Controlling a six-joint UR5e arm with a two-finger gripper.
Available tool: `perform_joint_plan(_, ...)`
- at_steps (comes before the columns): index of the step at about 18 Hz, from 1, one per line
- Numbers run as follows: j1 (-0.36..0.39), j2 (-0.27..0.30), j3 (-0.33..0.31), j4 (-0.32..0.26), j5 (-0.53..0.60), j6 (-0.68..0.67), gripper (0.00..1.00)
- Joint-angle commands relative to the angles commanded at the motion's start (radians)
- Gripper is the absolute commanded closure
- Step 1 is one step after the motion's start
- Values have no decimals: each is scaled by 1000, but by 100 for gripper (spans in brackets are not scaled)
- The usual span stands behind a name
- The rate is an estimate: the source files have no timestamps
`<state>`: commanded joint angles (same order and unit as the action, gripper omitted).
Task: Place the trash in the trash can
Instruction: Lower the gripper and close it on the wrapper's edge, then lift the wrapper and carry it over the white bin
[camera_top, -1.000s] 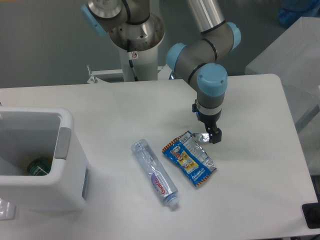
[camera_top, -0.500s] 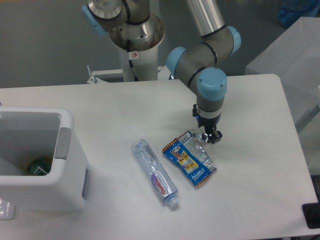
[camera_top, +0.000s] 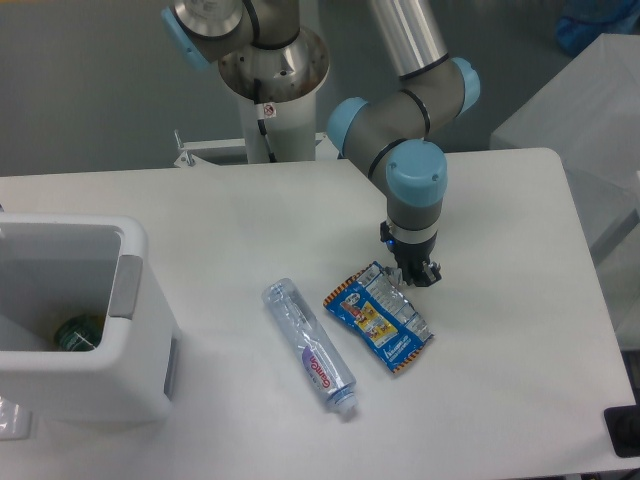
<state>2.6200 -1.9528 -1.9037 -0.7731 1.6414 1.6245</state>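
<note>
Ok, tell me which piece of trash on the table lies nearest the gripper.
The blue snack wrapper. Its silver foil end lies right at the gripper, while the clear bottle lies farther off, on the wrapper's other side, toward the white bin.

We see even, bright overhead light; soft shadows sit under the bin (camera_top: 150, 300) on the desk (camera_top: 250, 220), and focus is slightly soft.

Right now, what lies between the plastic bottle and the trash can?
Nothing: in the fixed camera view, only bare white table separates the bottle from the trash can.
</note>
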Motion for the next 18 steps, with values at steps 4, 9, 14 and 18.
perform_joint_plan(4, -2, 6, 9, -2, -11, -34, 97)
perform_joint_plan(9, 0, 29, 12, -21, -18, -46, 98)
perform_joint_plan(14, 60, 161, 64, -214, -208, -48, 98)
perform_joint_plan(18, 61, 193, 182, -317, -352, -245, 98)
